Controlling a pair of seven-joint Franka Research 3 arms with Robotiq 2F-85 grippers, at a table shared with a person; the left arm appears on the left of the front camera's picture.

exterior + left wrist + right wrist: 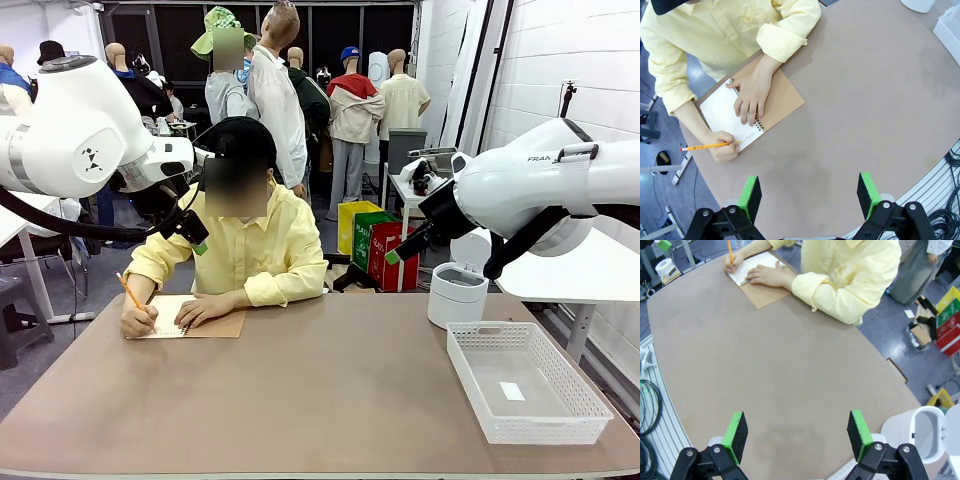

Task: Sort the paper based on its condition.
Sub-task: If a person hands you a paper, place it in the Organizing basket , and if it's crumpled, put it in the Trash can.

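Lab-like hall, white block wall (545, 60), brown worktable (300, 400), cables (649, 402) on floor

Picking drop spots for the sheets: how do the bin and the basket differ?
The bin is round with solid walls, while the basket is rectangular with latticed walls. The bin is tall and narrow, and the basket is low and wide. The bin stands farther from the robot, and the basket sits nearer the table's front edge. Both are white and on the robot's right.

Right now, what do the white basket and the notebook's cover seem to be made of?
The white basket looks like moulded plastic, slightly glossy: its walls are a regular lattice of small holes. The notebook's cover looks like matte tan card, probably kraft board: flat, dull, unprinted.
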